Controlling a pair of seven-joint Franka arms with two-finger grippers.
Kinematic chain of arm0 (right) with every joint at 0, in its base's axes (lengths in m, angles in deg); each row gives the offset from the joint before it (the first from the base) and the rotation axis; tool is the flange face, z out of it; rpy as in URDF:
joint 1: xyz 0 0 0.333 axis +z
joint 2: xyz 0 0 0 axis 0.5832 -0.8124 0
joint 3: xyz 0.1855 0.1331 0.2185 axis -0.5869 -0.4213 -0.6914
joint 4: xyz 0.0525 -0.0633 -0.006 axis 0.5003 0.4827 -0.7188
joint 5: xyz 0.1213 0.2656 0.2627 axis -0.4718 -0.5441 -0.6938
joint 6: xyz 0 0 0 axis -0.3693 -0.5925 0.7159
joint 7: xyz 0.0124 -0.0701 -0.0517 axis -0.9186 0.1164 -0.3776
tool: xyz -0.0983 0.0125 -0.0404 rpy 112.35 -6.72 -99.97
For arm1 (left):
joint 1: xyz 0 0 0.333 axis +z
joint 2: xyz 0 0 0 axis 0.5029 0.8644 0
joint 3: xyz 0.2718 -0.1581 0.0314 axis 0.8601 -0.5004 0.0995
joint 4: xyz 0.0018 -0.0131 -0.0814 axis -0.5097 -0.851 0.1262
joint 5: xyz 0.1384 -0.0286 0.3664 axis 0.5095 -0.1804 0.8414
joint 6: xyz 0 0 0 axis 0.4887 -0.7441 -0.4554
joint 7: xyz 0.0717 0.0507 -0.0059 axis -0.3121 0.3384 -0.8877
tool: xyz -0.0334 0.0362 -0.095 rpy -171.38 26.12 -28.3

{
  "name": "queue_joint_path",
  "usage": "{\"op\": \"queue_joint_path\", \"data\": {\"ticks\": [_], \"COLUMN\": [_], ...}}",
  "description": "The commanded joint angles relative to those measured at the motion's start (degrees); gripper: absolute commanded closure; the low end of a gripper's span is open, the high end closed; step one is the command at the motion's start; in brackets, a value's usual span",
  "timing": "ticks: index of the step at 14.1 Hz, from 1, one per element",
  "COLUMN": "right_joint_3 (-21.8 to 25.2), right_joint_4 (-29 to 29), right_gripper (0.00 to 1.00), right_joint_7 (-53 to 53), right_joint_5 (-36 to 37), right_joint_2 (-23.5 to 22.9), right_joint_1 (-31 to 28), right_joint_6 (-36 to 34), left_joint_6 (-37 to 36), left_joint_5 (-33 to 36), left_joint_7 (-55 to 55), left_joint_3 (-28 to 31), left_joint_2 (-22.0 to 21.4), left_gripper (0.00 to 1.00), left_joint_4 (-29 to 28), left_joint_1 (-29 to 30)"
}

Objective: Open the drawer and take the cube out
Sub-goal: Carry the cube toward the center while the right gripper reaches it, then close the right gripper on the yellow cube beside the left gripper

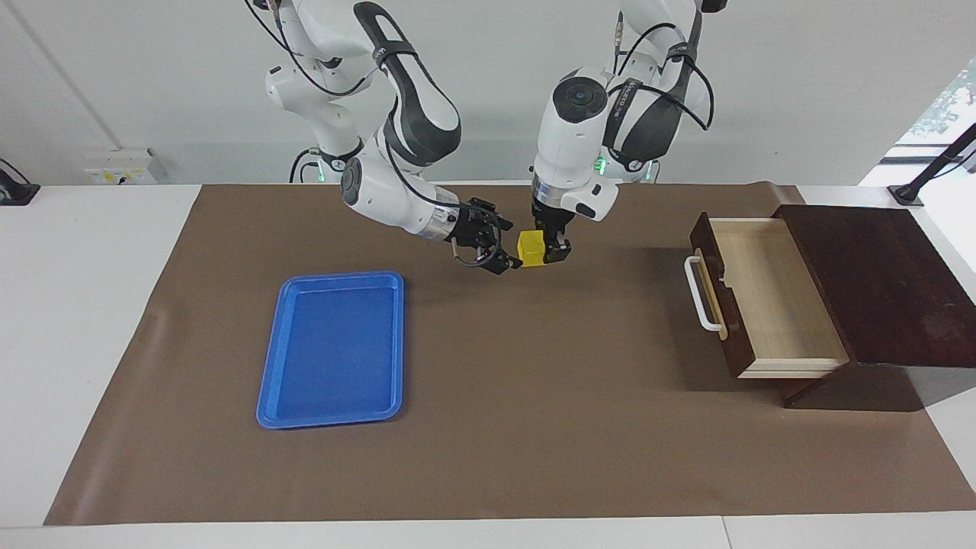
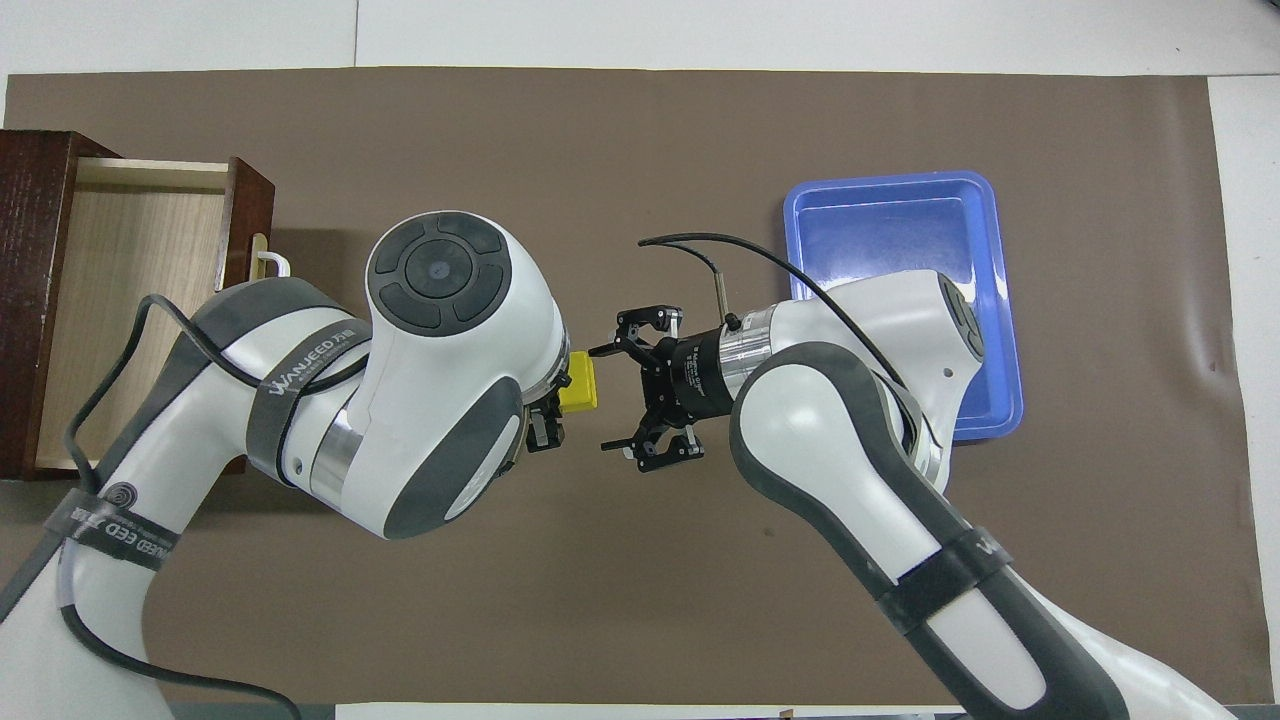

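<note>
The small yellow cube [image 1: 531, 247] [image 2: 579, 382] hangs over the brown mat, and my left gripper [image 1: 545, 249] is shut on it, pointing down. My right gripper [image 1: 508, 264] [image 2: 606, 398] reaches in sideways from the right arm's end and stands open, its fingertips right beside the cube without closing on it. The dark wooden drawer [image 1: 770, 293] [image 2: 130, 290] is pulled out of its box at the left arm's end of the table. Its pale interior shows nothing inside, and its white handle [image 1: 697, 293] faces the middle of the table.
A flat blue tray [image 1: 335, 347] [image 2: 890, 185] lies on the mat toward the right arm's end, partly covered by the right arm in the overhead view. The brown mat [image 1: 534, 427] covers most of the white table.
</note>
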Motion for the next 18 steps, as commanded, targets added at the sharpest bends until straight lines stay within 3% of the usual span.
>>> {"op": "queue_joint_path", "data": {"ticks": [1,6,18], "right_joint_3": [0.1,0.2,0.2], "right_joint_4": [-0.9,-0.3,0.7], "right_gripper": [0.0,0.0,0.0], "right_joint_7": [0.3,0.3,3.9], "right_joint_5": [-1.5,-1.4,-2.7], "right_joint_2": [-0.7,-0.5,-0.5], "right_joint_1": [1.0,3.4,3.1], "right_joint_6": [1.5,2.1,4.2], "left_joint_6": [1.3,1.3,1.3], "left_joint_5": [-1.0,-1.0,-1.0], "left_joint_7": [-0.2,-0.2,-0.1], "left_joint_3": [0.3,0.3,0.3], "left_joint_2": [-1.7,-1.9,-2.1], "left_gripper": [1.0,1.0,1.0], "left_joint_4": [-2.3,-2.4,-2.8], "left_joint_1": [-0.4,-0.5,-0.5]}}
